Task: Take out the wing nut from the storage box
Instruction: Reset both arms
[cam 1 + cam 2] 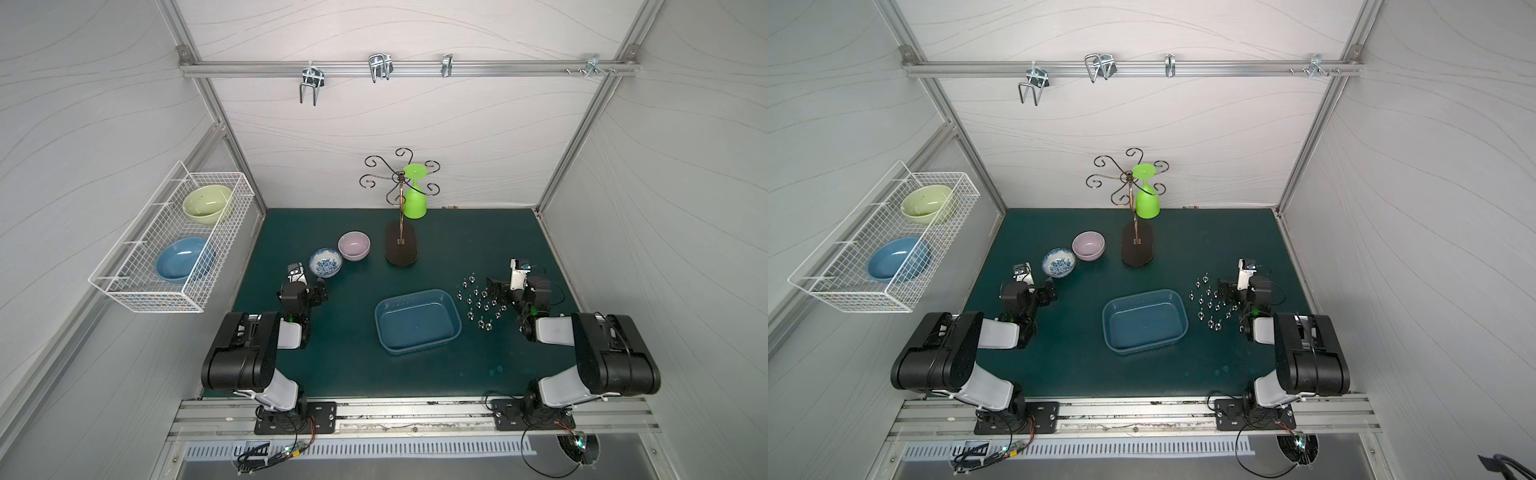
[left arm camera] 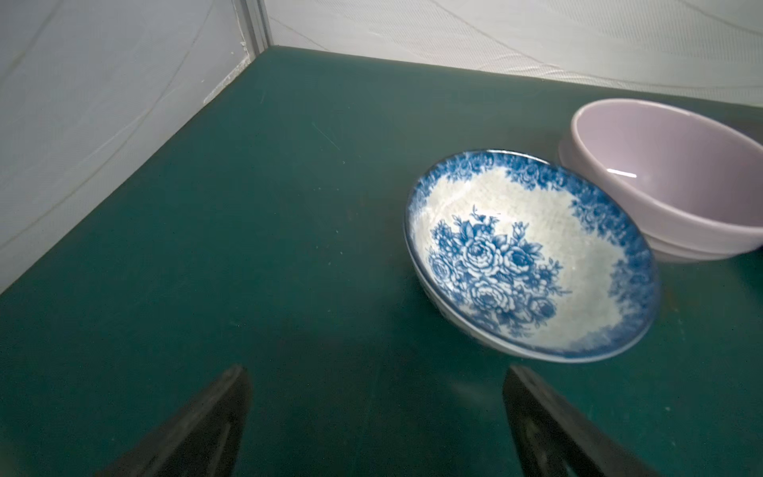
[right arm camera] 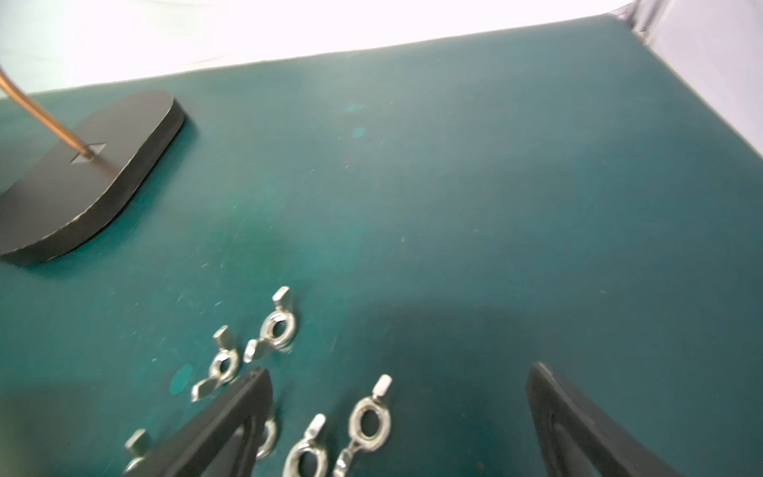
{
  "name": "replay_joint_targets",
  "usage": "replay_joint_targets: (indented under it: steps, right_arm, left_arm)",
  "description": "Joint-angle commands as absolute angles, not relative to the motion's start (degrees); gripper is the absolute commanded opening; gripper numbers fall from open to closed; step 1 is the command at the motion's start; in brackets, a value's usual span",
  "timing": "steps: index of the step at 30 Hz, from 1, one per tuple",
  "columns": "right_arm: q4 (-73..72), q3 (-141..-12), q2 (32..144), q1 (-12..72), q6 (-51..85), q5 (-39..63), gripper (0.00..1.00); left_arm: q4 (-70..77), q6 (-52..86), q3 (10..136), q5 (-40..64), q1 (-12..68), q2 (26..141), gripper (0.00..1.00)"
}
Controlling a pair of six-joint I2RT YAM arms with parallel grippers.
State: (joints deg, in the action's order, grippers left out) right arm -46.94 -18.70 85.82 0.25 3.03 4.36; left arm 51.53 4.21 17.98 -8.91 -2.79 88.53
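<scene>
Right gripper [image 3: 396,371] spread wide, holding nothing, low over loose wing nuts [image 3: 277,326] lying on the desk [image 1: 478,232] just right of the storage box [image 1: 415,324]. Box sits mid-desk, nearer the front edge. Left gripper [image 2: 371,371] also spread, nothing held, beside the blue floral bowl [image 2: 532,260].

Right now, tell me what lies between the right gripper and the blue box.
Loose wing nuts lie on the mat between the open right gripper and the box, seen in both top views.
</scene>
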Motion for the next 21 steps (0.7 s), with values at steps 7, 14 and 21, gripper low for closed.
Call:
replay_joint_targets:
  steps: [7,14,21]
  right_arm:
    - [-59.8,-17.0,89.0,0.0,4.7,2.3,0.99]
    - [-47.5,-24.2,89.7,1.4,2.3,4.3,0.99]
    - [-43.7,-26.2,90.1,4.5,-0.5,0.1,0.99]
  left_arm:
    - [49.9,5.1,22.5,-6.4,-3.3,88.3,1.00]
    - [50.1,5.0,22.5,-6.6,-3.3,88.4,1.00]
    - [50.0,4.9,22.7,-6.8,-3.1,88.5,1.00]
